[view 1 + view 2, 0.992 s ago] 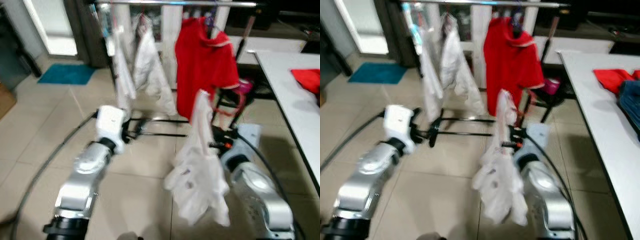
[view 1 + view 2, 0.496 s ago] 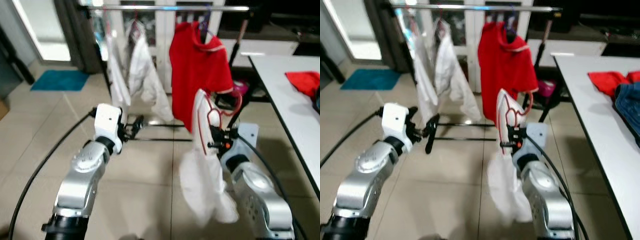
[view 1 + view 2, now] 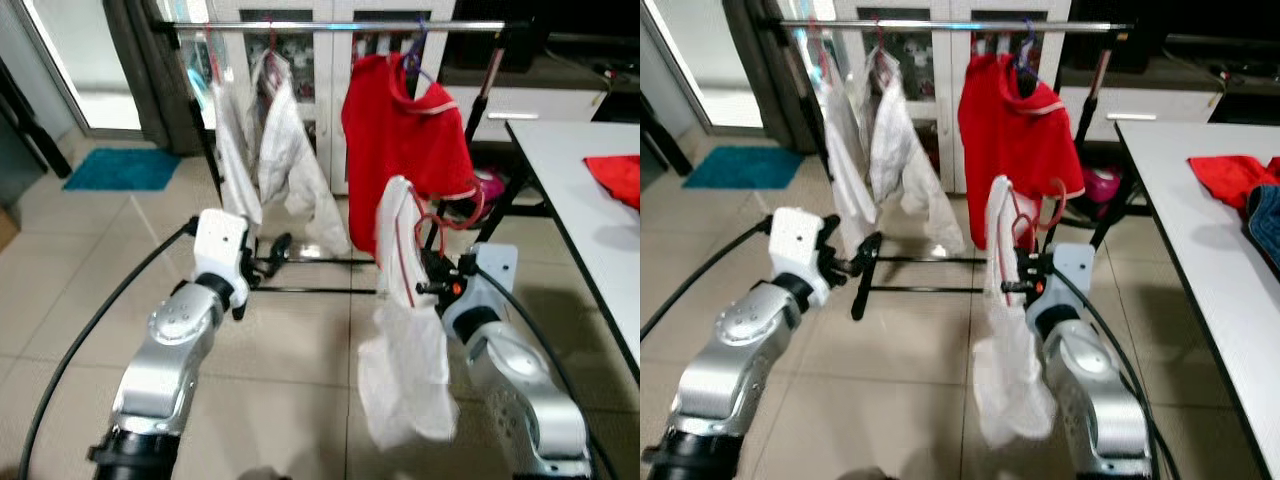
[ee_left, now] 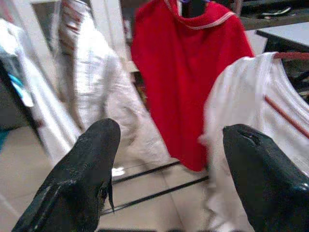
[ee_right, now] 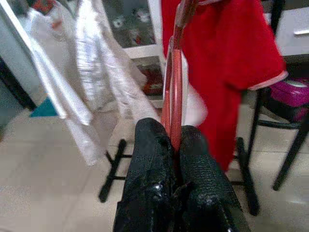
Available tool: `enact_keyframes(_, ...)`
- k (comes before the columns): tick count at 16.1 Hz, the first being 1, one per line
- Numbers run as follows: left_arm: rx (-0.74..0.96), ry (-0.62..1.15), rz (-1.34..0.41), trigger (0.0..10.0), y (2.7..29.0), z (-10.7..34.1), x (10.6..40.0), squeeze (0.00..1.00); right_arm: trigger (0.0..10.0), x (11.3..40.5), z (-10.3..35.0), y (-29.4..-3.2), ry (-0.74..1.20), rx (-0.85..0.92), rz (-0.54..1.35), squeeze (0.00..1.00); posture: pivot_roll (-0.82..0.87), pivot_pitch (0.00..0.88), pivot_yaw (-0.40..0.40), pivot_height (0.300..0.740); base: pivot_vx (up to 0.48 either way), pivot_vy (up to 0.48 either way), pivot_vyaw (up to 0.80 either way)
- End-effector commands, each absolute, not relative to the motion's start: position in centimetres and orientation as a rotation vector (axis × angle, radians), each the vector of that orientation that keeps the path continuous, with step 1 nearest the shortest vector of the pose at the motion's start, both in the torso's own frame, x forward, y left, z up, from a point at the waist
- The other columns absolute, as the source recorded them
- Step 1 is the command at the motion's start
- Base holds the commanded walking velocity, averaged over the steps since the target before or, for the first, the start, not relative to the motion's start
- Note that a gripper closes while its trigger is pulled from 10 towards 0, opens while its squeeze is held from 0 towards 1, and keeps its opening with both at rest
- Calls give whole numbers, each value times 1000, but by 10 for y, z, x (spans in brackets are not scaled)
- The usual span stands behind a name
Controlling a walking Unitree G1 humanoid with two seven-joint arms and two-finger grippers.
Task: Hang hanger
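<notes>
My right gripper [image 5: 173, 140] is shut on a red hanger [image 5: 174, 87] that carries a white garment. The garment hangs low in front of the clothes rack, below the horizontal metal rail [image 3: 340, 25]. A red shirt [image 3: 405, 140] on a purple hanger and two white garments [image 3: 270, 150] hang from that rail. My left gripper [image 4: 166, 174] is open and holds nothing; it is raised at the left, pointing toward the rack's lower bars, and its black fingers [image 4: 89, 164] frame the clothes.
A white table [image 3: 590, 210] runs along the right with red cloth [image 3: 1230, 180] and blue denim [image 3: 1265, 215] on it. A pink-seated stool [image 3: 490, 190] stands behind the rack. The rack's black base bars [image 3: 310, 275] cross the tiled floor. A blue mat [image 3: 125, 168] lies at far left.
The camera has steadied and tilted up slightly. The white garment on my right gripper has swung and settled, hanging straighter; both arms stay near the same pose.
</notes>
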State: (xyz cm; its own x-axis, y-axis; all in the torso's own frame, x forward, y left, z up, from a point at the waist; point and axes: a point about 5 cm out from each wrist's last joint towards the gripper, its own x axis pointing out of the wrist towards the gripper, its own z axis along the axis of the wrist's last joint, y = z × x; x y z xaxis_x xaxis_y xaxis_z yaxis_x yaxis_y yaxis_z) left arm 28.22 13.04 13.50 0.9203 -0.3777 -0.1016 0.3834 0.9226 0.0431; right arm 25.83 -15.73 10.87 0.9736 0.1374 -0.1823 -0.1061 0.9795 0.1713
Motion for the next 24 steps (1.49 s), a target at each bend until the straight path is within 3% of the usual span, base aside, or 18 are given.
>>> enact_keyframes(1, 76, 76, -396, 10000, 132, 140, 284, 0, 10000, 260, 117, -157, 153, 163, 128, 0, 35, 42, 33, 740, 311, 0, 0)
enact_keyframes(17, 72, 79, -402, 10000, 132, 138, 282, 0, 10000, 257, 117, -155, 153, 164, 159, 0, 37, 46, 26, 740, 327, 0, 0)
enact_keyframes(24, 72, 85, -407, 10000, 131, 136, 279, 0, 10000, 258, 117, -159, 142, 55, 134, 0, 30, 42, 27, 740, 347, 0, 68)
